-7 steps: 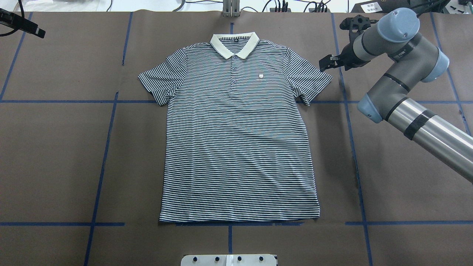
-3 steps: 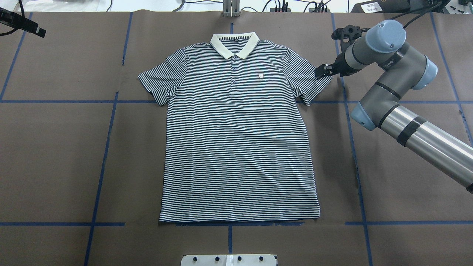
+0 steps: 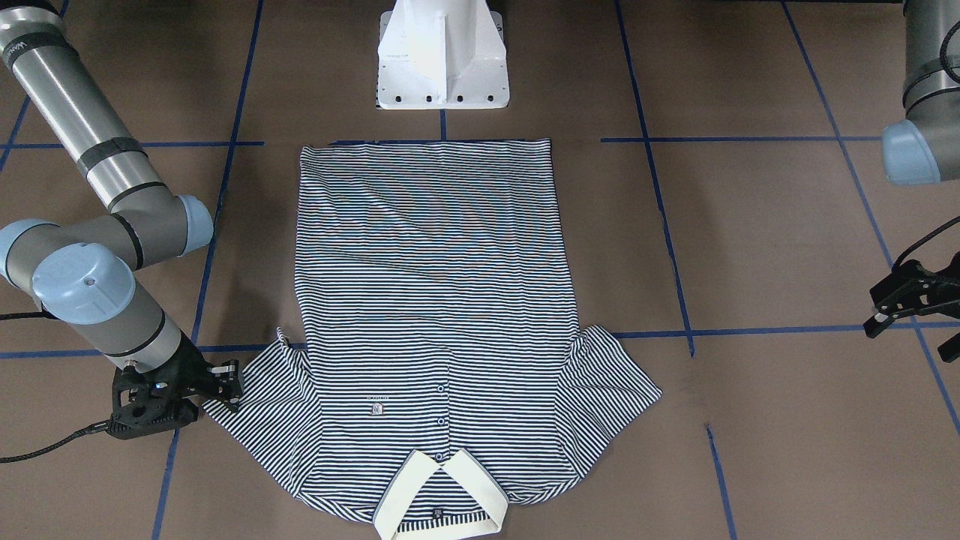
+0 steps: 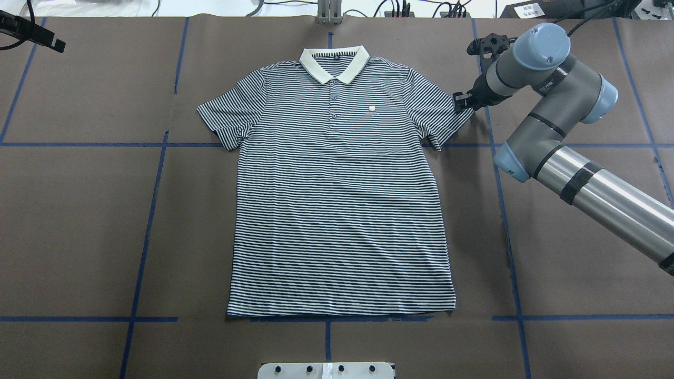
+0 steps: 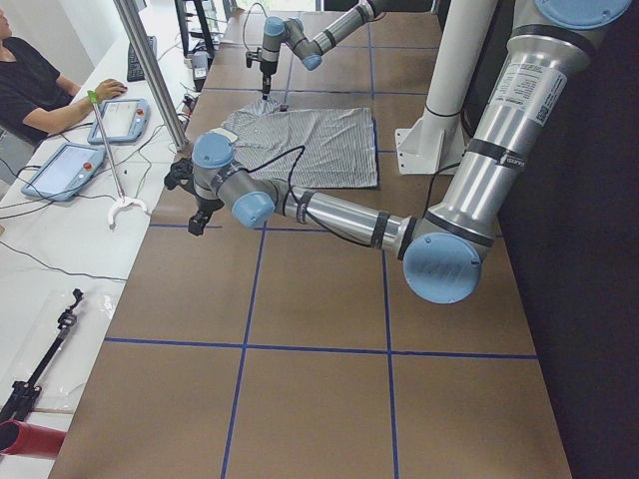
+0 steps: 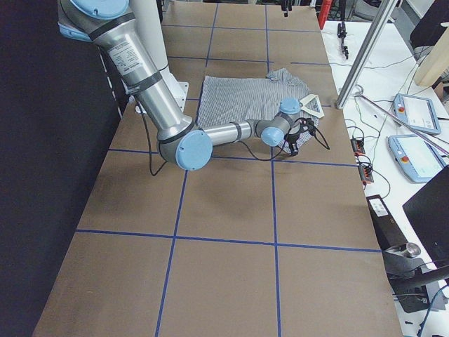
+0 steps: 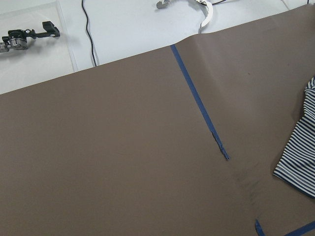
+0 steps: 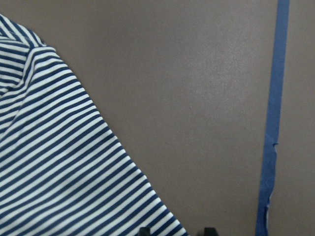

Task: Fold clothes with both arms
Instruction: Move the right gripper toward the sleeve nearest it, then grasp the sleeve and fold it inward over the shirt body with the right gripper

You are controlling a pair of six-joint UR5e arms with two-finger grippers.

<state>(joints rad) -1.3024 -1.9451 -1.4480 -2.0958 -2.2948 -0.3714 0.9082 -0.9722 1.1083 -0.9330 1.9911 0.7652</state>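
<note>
One gripper has shifted: the right gripper, jaws spread, now sits at the sleeve edge of the polo shirt, upper right overhead; the left gripper stays spread, well apart.

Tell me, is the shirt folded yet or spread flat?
Spread flat: the shirt lies front up, sleeves out, nothing folded over.

The right arm swung closer to the polo shirt, and the right pincer came down to the sleeve edge, jaws apart, perhaps already touching the cloth.
</note>
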